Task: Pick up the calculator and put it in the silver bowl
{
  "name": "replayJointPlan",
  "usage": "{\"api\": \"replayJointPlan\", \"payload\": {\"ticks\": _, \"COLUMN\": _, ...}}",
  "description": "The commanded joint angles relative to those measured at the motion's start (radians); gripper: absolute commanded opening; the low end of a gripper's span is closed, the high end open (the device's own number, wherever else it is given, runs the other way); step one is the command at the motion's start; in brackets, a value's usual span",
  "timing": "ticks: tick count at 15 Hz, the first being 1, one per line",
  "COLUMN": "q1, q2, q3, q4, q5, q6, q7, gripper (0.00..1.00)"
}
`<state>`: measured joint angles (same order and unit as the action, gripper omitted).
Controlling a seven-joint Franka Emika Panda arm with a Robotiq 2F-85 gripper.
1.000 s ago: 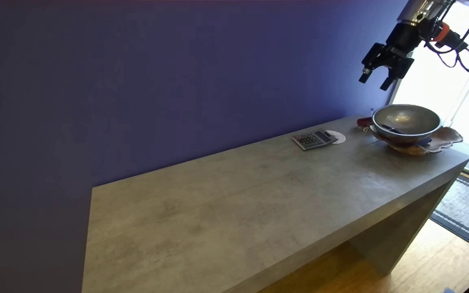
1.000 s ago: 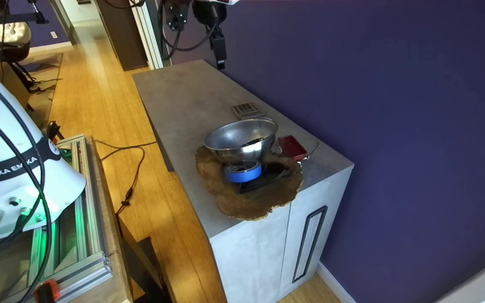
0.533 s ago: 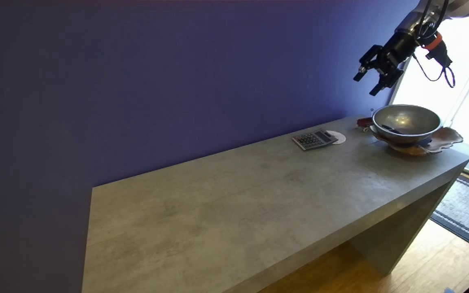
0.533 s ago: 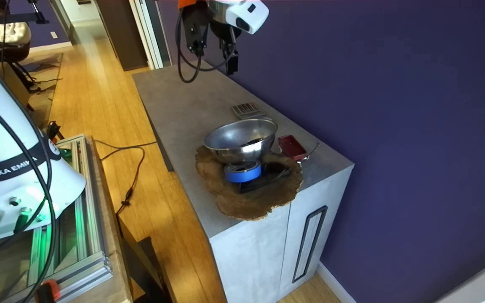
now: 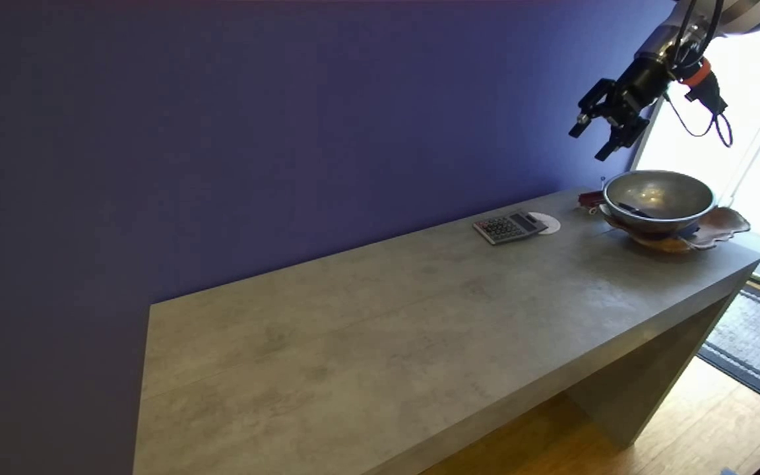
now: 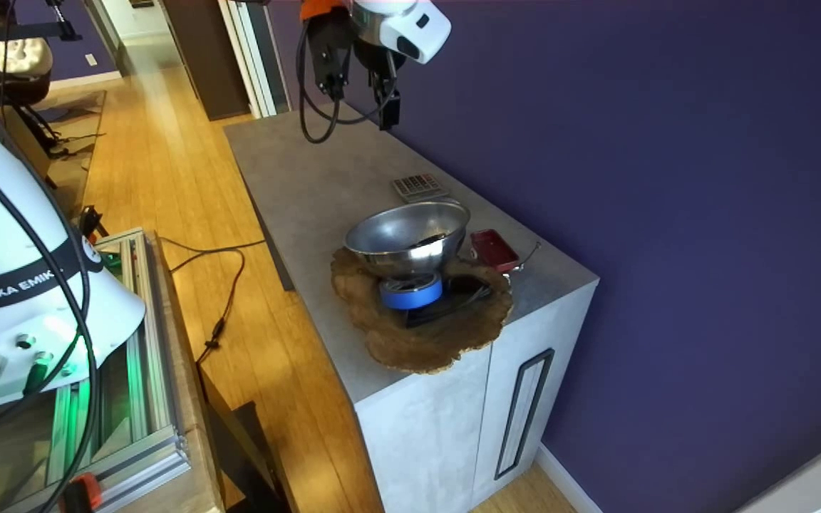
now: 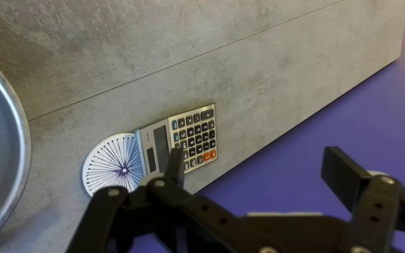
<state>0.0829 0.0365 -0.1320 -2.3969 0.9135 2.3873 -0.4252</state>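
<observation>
I see the gripper [image 5: 588,145] hang empty, spread wide; the calculator [image 7: 180,137] lies on the table [image 5: 419,316], 1 end overlapping a white disc [image 7: 113,163], which could slide and spoil the grasp.

We note open air from the pincer [image 5: 588,144] down to the calculator [image 7: 198,137] and bare tabletop [image 7: 258,77] beyond its keyed end; obstacles: purple wall [image 7: 258,182] near one long side, silver bowl [image 7: 23,140] past the white disc [image 7: 107,167] at the display end.
</observation>
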Motion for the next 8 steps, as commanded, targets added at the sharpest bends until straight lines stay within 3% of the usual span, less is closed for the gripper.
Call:
{"api": "replayJointPlan", "payload": {"ticks": 1, "q1": -0.056, "q2": 0.153, "q3": 0.056, "q4": 0.086, "q5": 0.054, "q6": 0.018, "q7": -0.102, "gripper": 1.00}}
{"api": "replayJointPlan", "payload": {"ticks": 4, "q1": -0.082, "q2": 0.251, "q3": 0.098, "q4": 0.151, "q5": 0.036, "q6": 0.012, "q7": -0.167, "gripper": 1.00}}
{"api": "replayJointPlan", "payload": {"ticks": 8, "q1": -0.092, "q2": 0.393, "q3": 0.133, "q4": 0.256, "q5": -0.038, "q6": 0.049, "q7": -0.152, "gripper": 1.00}}
